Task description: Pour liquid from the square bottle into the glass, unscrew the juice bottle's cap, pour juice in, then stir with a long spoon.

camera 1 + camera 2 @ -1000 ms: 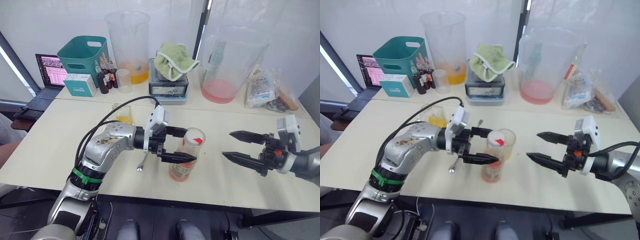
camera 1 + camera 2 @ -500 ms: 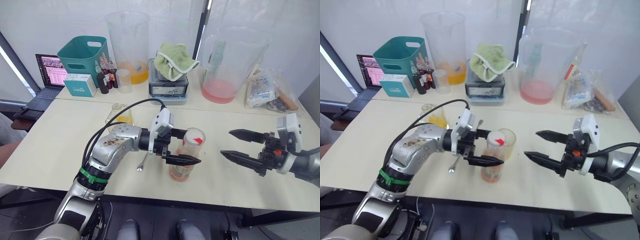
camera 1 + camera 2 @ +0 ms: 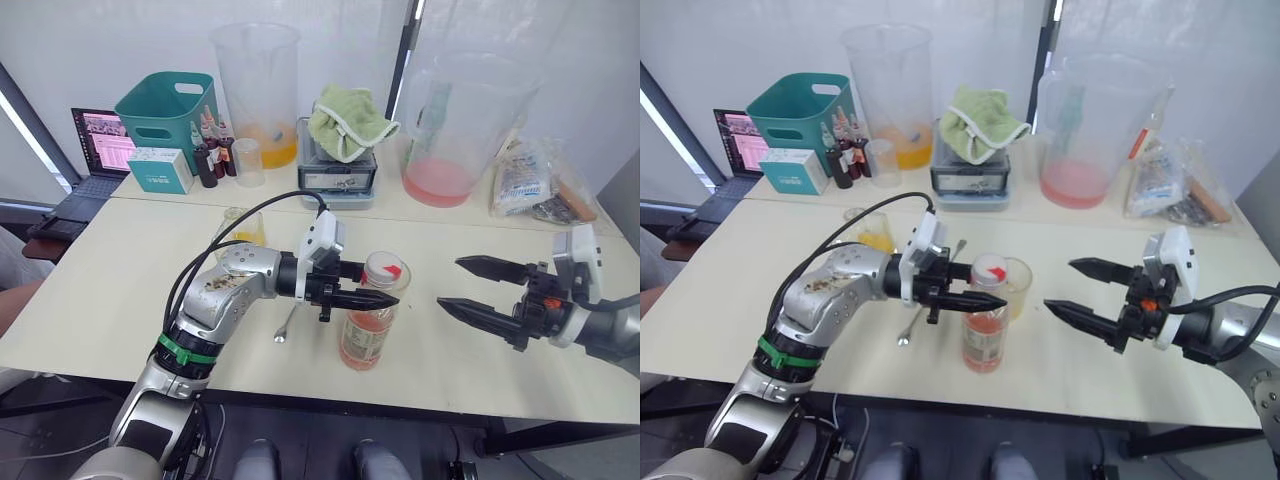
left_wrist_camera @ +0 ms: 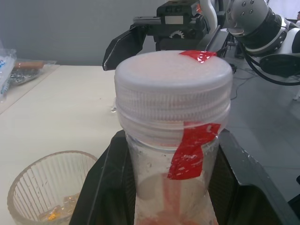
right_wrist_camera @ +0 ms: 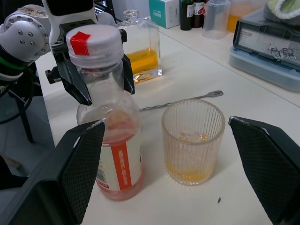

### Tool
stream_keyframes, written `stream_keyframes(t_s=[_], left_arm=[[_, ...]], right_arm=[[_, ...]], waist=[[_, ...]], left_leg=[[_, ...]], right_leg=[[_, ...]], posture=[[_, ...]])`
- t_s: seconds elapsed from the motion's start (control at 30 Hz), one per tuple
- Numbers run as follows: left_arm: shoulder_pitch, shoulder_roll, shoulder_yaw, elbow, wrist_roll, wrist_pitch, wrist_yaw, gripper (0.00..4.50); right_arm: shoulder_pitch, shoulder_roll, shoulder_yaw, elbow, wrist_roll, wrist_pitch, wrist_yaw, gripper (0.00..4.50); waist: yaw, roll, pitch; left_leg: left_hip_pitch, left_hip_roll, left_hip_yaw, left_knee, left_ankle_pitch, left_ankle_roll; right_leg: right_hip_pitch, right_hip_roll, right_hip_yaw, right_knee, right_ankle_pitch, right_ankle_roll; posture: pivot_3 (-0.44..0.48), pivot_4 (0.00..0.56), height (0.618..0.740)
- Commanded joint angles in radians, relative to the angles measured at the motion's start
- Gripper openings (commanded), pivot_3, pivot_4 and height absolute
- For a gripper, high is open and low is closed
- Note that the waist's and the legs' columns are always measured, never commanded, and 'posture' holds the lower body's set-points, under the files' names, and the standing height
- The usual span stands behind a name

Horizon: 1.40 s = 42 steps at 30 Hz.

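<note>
**Loose neck grip could tip the bottle**

I have the left gripper bracketing the neck of the juice bottle, which stands mid-table just beside the glass; whether the fingers truly pinch it I cannot tell. The right gripper waits spread wide, well apart from the cap. If I twist against a slack hold (likely), the bottle spins or topples into the glass.
</note>
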Motion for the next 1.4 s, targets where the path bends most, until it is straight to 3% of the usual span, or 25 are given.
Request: stream_keyframes(t_s=[0.03,0.23,0.4,0.9,0.93,1.0,1.2,1.4], left_arm=[[-0.001,-0.011,-0.012,0.001,0.026,-0.075,-0.027,1.53],[0.008,-0.019,-0.027,0.025,0.061,-0.151,-0.057,1.53],[0.01,-0.023,-0.031,0.022,0.061,-0.155,-0.058,1.53],[0.002,-0.02,-0.034,0.025,0.063,-0.142,-0.056,1.53],[0.0,-0.02,-0.034,0.026,0.063,-0.141,-0.056,1.51],[-0.003,-0.021,-0.034,0.027,0.064,-0.139,-0.054,1.51],[-0.002,-0.017,-0.035,0.022,0.063,-0.132,-0.055,1.51],[-0.004,-0.015,-0.036,0.023,0.063,-0.129,-0.057,1.51]], right_arm=[[-0.059,-0.004,0.004,-0.091,0.116,0.041,-0.08,4.5],[-0.211,0.031,0.175,-0.167,0.205,0.114,-0.28,4.5],[-0.244,0.07,0.243,-0.163,0.18,0.111,-0.357,4.5],[-0.243,0.083,0.228,-0.182,0.198,0.1,-0.397,4.5],[-0.244,0.077,0.225,-0.189,0.203,0.103,-0.404,3.98],[-0.245,0.069,0.221,-0.2,0.217,0.106,-0.418,3.74],[-0.235,0.033,0.205,-0.228,0.26,0.107,-0.463,1.78],[-0.237,0.019,0.206,-0.237,0.283,0.095,-0.499,1.76]], waist=[[0.0,0.0,0.0],[0.001,0.0,0.0],[0.007,0.0,0.0],[0.006,0.0,0.0],[0.006,0.0,0.0],[0.006,0.0,0.0],[0.006,0.0,0.0],[0.005,0.0,0.0]], left_leg=[[0.0,0.0,0.0,0.0,0.0,0.0],[0.0,0.0,0.0,0.0,0.0,0.0],[-0.001,-0.001,-0.002,0.0,0.0,0.0],[-0.001,-0.001,-0.002,0.0,0.0,0.0],[-0.001,-0.001,-0.002,0.0,0.0,0.0],[-0.001,-0.001,-0.002,0.0,0.0,0.0],[-0.001,-0.001,-0.003,0.0,0.0,0.0],[-0.001,-0.001,-0.003,0.0,0.0,0.0]], right_leg=[[0.0,0.0,0.0,0.0,0.0,0.0],[0.001,0.0,0.0,-0.001,0.0,0.0],[0.001,0.0,0.0,-0.002,0.0,0.0],[0.001,0.0,0.0,-0.002,0.0,0.0],[0.001,0.0,0.0,-0.002,0.0,0.0],[0.001,0.0,0.0,-0.002,0.0,0.0],[0.001,0.0,0.0,-0.002,0.0,0.0],[0.001,0.0,0.0,-0.002,0.0,0.0]], posture=[[0.0,0.15,0.74],[0.0,0.15,0.74],[0.0,0.15,0.74],[0.0,0.15,0.74],[0.0,0.15,0.74],[0.0,0.15,0.74],[0.0,0.15,0.74],[0.0,0.15,0.74]])
